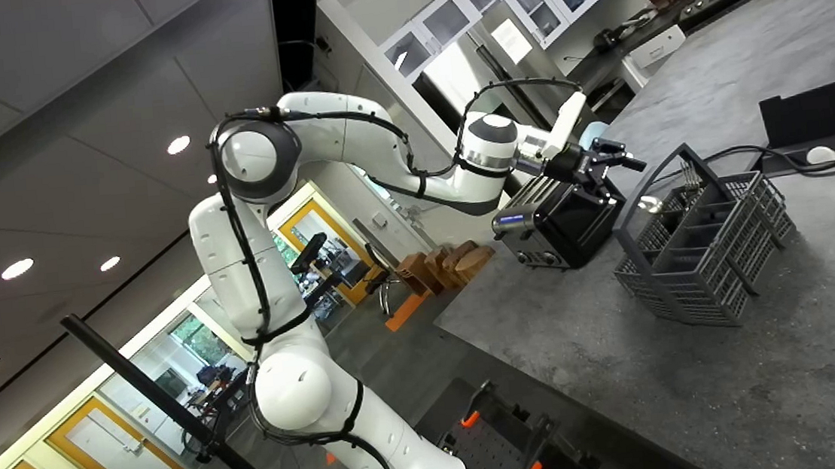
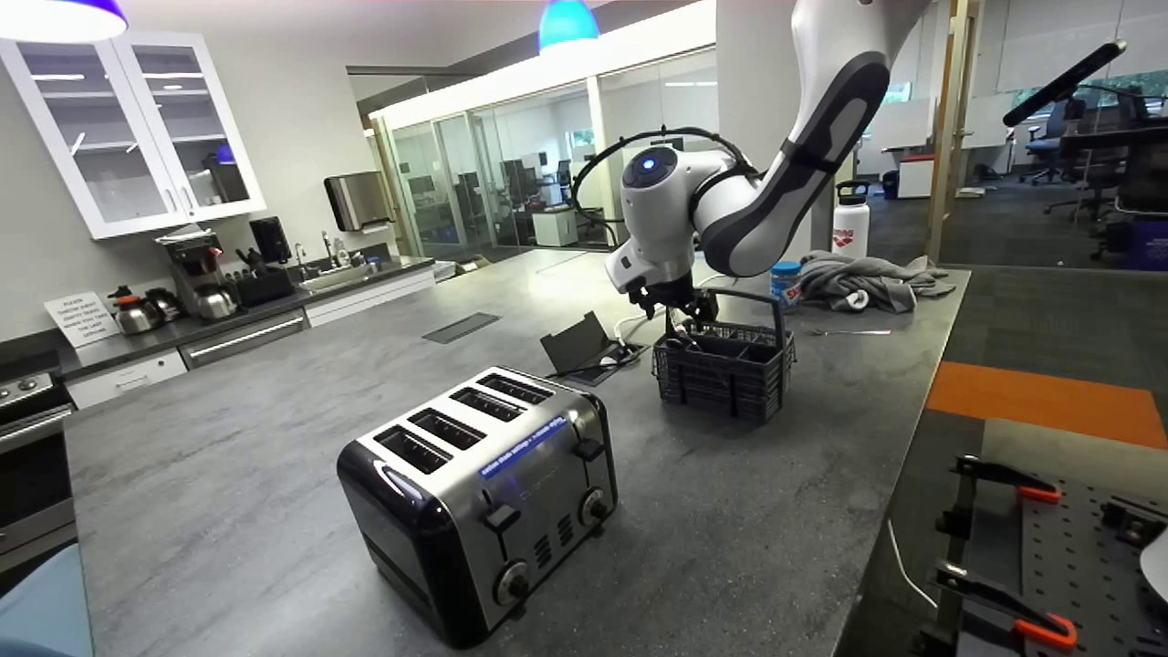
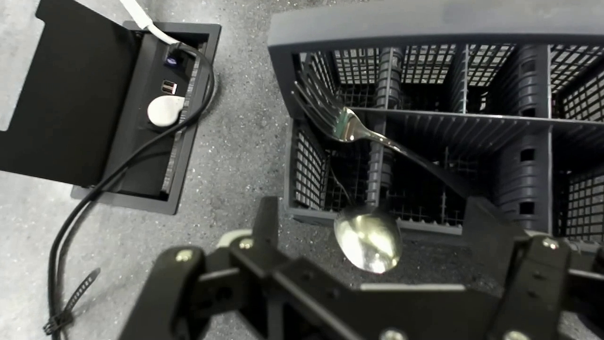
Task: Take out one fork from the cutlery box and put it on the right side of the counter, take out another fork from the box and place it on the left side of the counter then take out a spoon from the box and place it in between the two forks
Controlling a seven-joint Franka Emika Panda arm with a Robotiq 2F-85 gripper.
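The pincer [image 3: 373, 202] stood with its fingers apart, the spoon [image 3: 370, 242] showing between them, so a clean pick likely called for moving ahead to the table fork [image 3: 352, 127] slanted in the cutlery basket [image 3: 439, 123], then turning to grip its neck squarely.

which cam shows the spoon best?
The wrist view: it sees the spoon close from above, its bowl visible at the rim of the cutlery box, though its handle gets lost in the dark inside. The exterior views show the spoon at best as a small bright shape, at worst too small to make out.
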